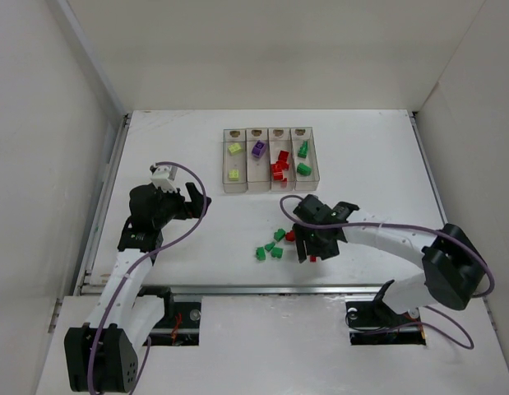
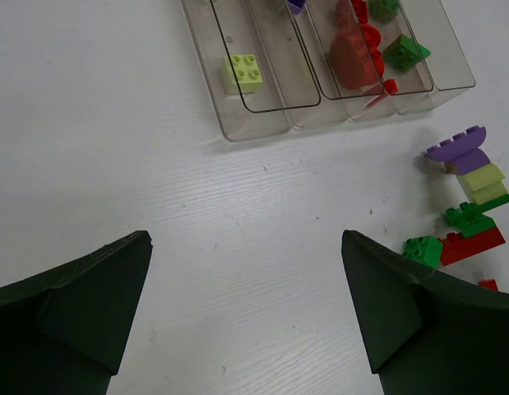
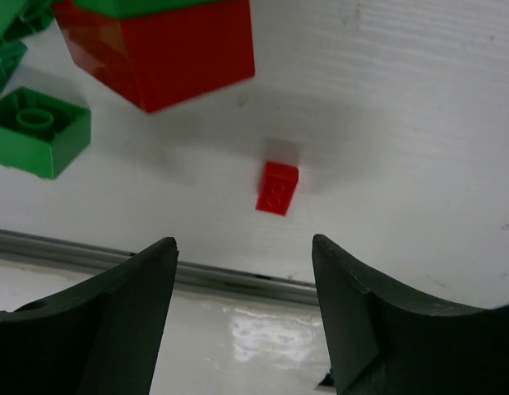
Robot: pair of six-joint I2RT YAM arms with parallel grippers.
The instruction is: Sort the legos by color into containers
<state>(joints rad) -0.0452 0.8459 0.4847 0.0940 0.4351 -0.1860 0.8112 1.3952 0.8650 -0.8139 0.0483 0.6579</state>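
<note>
The containers stand in a row at the table's middle back, holding yellow-green, purple, red and green legos, bin by bin. Loose green and red legos lie in front of them. My right gripper hangs over their right side, open, with nothing between its fingers. In the right wrist view a tiny red brick lies on the table just beyond the open right gripper, with a big red brick and a green brick farther on. My left gripper stands open and empty left of the bins.
In the left wrist view a yellow-green brick lies in the nearest bin, and a cluster of purple, pale yellow, green and red bricks sits at the right. A metal rail marks the table's near edge.
</note>
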